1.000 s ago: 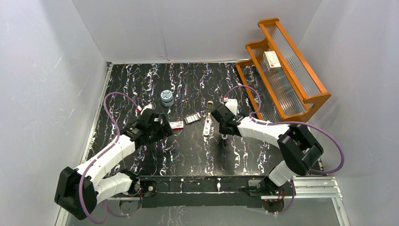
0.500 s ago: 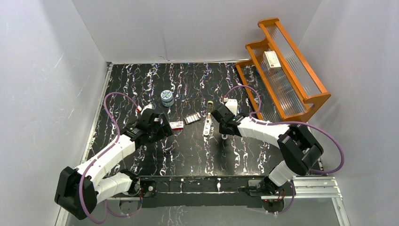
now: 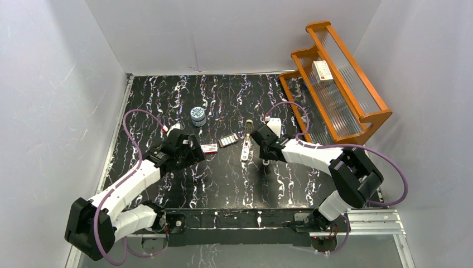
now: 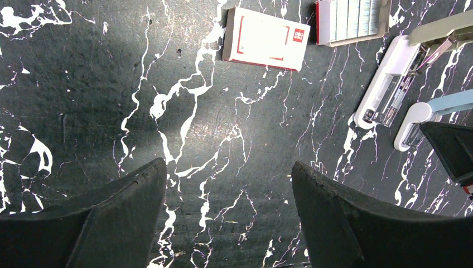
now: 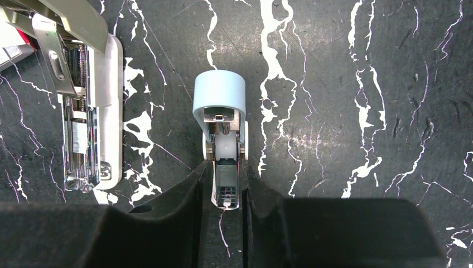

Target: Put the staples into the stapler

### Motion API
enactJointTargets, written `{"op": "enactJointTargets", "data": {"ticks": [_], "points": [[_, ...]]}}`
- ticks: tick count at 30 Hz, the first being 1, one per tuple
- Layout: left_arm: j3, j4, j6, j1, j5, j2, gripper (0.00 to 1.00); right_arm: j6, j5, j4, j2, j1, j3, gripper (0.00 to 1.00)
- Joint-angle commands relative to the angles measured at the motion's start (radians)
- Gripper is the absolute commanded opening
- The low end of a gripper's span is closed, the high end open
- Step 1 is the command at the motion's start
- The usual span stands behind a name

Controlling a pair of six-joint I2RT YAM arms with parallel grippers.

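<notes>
The cream stapler (image 5: 106, 84) lies hinged open on the black marble table, its metal rail (image 5: 78, 128) exposed; the top view shows this stapler (image 3: 245, 148) at the centre. The staples (image 4: 351, 19) sit in their grey tray left of it, and the same staples (image 3: 227, 140) show from above. The red-and-white sleeve (image 4: 265, 39) lies further left. My left gripper (image 4: 228, 164) hangs open and empty over bare table, short of the sleeve. My right gripper (image 5: 225, 170) stands narrowly open astride the near end of the light blue stapler (image 5: 220, 103), with thin gaps on both sides.
A round blue-and-white tin (image 3: 198, 115) stands behind the sleeve. A wooden rack (image 3: 365, 114) at the back right holds a white box (image 3: 322, 70). White walls close in the table on three sides.
</notes>
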Motion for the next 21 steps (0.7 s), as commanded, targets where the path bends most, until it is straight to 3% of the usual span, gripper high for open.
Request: {"op": "enactJointTargets", "data": {"ticks": [1, 10, 14, 18, 21], "points": [[0.010, -0.002, 0.000, 0.006, -0.001, -0.019, 0.79, -0.010, 0.015, -0.003, -0.032, -0.005, 0.031, 0.32], [0.015, -0.003, 0.003, 0.006, 0.005, -0.023, 0.79, -0.036, 0.020, 0.002, -0.048, -0.005, 0.060, 0.31], [0.031, 0.056, 0.062, 0.006, 0.131, -0.027, 0.79, -0.076, 0.043, -0.022, -0.064, -0.009, 0.115, 0.32], [0.024, 0.162, 0.116, 0.006, 0.259, -0.060, 0.79, -0.101, 0.051, -0.080, -0.088, -0.035, 0.187, 0.44], [0.025, 0.198, 0.141, 0.006, 0.314, -0.076, 0.81, -0.072, 0.058, -0.156, -0.095, -0.077, 0.243, 0.61]]}}
